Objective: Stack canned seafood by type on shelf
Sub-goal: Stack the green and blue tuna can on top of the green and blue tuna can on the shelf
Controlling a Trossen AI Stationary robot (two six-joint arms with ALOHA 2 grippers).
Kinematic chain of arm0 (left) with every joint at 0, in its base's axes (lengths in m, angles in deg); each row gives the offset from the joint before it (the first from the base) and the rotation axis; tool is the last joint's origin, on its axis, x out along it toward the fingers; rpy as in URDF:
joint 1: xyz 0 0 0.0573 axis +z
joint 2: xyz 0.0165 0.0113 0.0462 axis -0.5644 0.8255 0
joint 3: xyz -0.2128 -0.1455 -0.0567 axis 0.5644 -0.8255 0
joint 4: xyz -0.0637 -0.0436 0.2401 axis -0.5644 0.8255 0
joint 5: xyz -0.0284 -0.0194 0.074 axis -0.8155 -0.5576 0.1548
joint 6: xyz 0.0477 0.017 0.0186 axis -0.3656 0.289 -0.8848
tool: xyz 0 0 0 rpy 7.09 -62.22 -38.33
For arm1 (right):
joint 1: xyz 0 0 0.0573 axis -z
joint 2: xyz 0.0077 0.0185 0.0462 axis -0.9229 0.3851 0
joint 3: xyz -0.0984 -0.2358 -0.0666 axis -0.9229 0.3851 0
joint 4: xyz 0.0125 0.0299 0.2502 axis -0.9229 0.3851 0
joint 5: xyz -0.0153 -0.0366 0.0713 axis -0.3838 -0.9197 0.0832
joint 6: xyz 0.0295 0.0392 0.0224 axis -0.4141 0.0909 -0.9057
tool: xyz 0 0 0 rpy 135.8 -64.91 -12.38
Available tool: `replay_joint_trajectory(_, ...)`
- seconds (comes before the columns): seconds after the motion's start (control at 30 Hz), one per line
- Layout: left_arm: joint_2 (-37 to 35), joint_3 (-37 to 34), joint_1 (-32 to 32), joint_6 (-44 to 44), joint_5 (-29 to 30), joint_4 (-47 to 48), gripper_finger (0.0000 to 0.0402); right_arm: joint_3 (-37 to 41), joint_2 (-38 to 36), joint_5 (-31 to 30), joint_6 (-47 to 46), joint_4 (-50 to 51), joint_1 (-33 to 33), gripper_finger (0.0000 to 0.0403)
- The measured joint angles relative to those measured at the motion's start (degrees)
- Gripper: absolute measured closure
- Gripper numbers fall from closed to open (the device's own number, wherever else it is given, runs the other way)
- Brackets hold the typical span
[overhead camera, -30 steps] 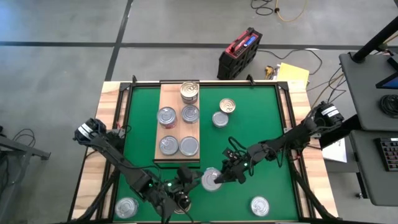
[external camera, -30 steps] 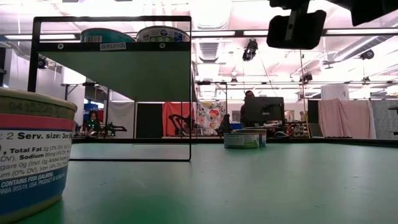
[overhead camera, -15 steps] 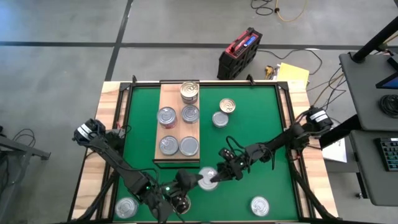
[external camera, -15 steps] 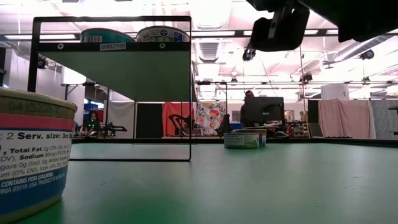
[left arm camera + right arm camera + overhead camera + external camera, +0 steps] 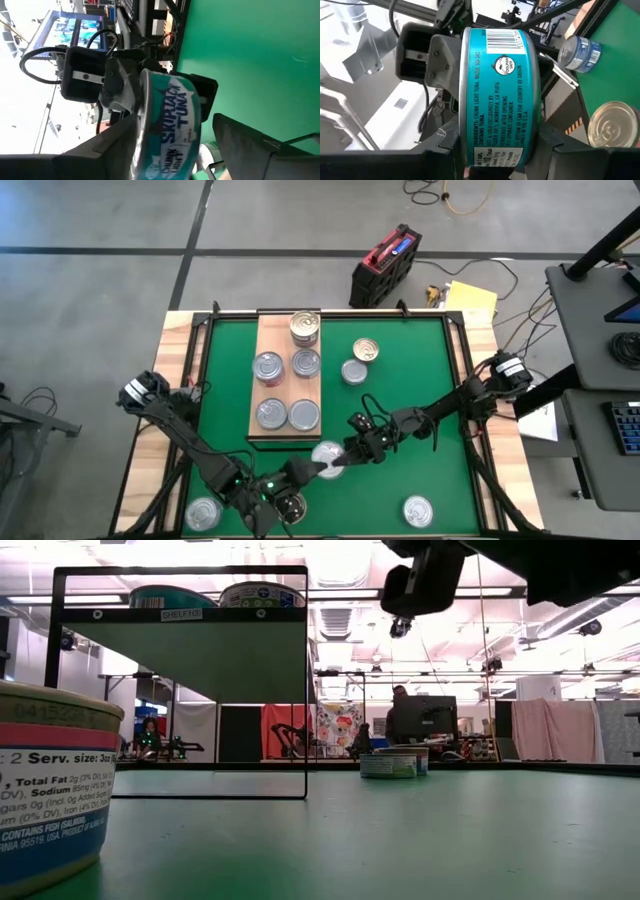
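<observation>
Shelf, a pale grained wooden board on the green mat, carries five round flat tins in two columns, one gold-lidded at the far end, so sorting looks roughly half done; two tins sit beside it and three wait near the front edge. Teal-labelled tuna tin hangs just off the board's near end, pinched on its rim by the right gripper, while the left gripper stands wide around it, apparently a handover.
</observation>
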Motion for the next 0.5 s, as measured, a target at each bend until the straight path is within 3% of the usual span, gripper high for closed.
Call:
replay_joint_trajectory(0.33,0.0,-0.4,-0.1,-1.0,0.3,0.5,0.0279,-1.4,-0.1,0.4,-2.7,5.1,0.0,0.0272)
replay_joint_trajectory(0.4,0.0,-0.5,-0.1,-0.9,0.4,0.5,0.0281,-1.4,-0.1,0.4,-2.7,5.2,0.0,0.027)
replay_joint_trajectory(0.5,0.0,-0.5,-0.1,2.5,0.8,0.0,0.0281,-1.4,-0.1,0.0,-1.6,5.4,0.0,0.0236)
